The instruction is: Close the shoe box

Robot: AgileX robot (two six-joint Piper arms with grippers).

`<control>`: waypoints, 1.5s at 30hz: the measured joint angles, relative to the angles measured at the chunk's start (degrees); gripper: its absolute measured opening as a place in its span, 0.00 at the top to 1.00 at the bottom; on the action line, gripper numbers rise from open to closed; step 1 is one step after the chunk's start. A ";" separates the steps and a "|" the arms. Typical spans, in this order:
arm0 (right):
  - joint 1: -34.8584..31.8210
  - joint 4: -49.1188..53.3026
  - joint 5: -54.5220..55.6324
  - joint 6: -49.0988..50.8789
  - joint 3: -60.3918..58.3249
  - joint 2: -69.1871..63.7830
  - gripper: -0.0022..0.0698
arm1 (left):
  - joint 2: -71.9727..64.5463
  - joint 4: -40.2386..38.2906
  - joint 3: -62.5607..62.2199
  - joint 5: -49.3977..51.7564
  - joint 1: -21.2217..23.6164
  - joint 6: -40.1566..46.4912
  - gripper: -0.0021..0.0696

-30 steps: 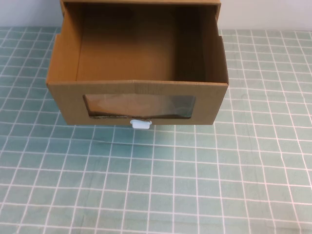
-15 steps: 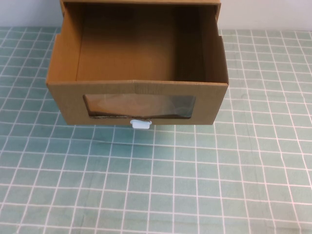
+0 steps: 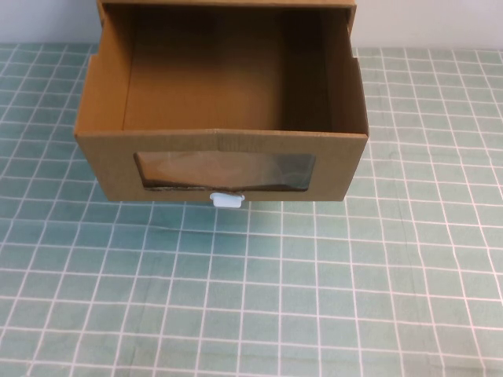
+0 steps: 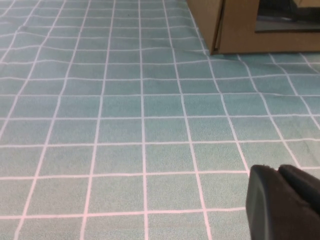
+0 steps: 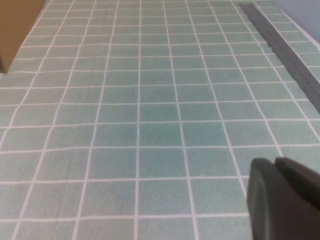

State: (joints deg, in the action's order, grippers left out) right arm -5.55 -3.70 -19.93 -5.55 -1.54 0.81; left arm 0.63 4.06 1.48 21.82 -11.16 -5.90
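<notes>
Both grippers sit low over the green grid mat (image 3: 314, 298), and neither appears in the high view. Only a dark corner of the left gripper (image 4: 285, 202) shows in its wrist view, and likewise of the right gripper (image 5: 285, 197), so whether either is released or clenched I cannot tell. Ahead of the left gripper, well apart, stands the shoe box (image 3: 222, 169), its drawer pulled out, its white pull tab (image 3: 227, 200) below the window. Closing looks not yet begun; the next move likely calls for reaching the drawer front and pushing it squarely inward. The box's outer sleeve is cut off.
</notes>
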 joint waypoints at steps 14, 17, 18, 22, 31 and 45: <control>0.00 0.00 26.05 0.00 0.00 0.00 0.99 | 0.00 0.20 0.00 -20.93 0.00 0.00 0.98; 0.00 -0.08 36.26 0.00 0.00 0.00 0.99 | 0.00 0.20 0.00 -31.83 0.00 0.00 0.98; 0.00 -0.08 39.33 0.00 0.00 0.00 0.99 | 0.00 0.20 0.00 -34.85 0.00 0.00 0.98; 0.00 -0.23 46.69 0.00 0.00 0.00 0.99 | 0.00 0.23 0.00 -40.98 0.00 0.00 0.98; 0.00 -0.58 55.27 1.81 0.00 0.00 0.99 | 0.00 0.10 0.00 -45.81 0.00 -1.05 0.98; 0.00 -0.86 48.75 25.04 22.17 -0.81 0.99 | 0.22 -0.39 -14.39 -58.01 0.00 -15.64 0.98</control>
State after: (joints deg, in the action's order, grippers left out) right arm -5.55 -4.56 28.82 19.49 20.63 0.00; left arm 0.86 3.67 -12.90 -36.19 -11.16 -21.54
